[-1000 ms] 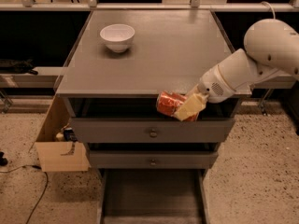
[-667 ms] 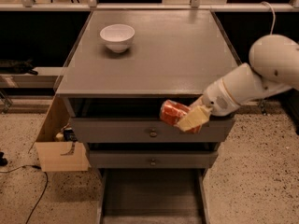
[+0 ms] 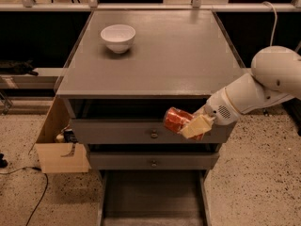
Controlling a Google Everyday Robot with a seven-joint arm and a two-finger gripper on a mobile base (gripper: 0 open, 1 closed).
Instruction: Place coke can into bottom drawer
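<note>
My gripper (image 3: 192, 126) is shut on the coke can (image 3: 175, 119), a red-orange can held on its side. It hangs in front of the top drawer's face, right of its knob (image 3: 154, 134). My white arm (image 3: 263, 86) reaches in from the right. The bottom drawer (image 3: 153, 197) is pulled open below, a shallow grey tray with a bare floor. The can is well above it and a little to the right of its middle.
A white bowl (image 3: 118, 37) stands on the grey cabinet top (image 3: 188, 55) at the back left. The middle drawer (image 3: 153, 161) is shut. A cardboard box (image 3: 59, 147) stands on the floor left of the cabinet, with a cable (image 3: 37, 197) beside it.
My gripper has moved down and slightly right with the can, from the cabinet top's front edge to in front of the top drawer's face.
</note>
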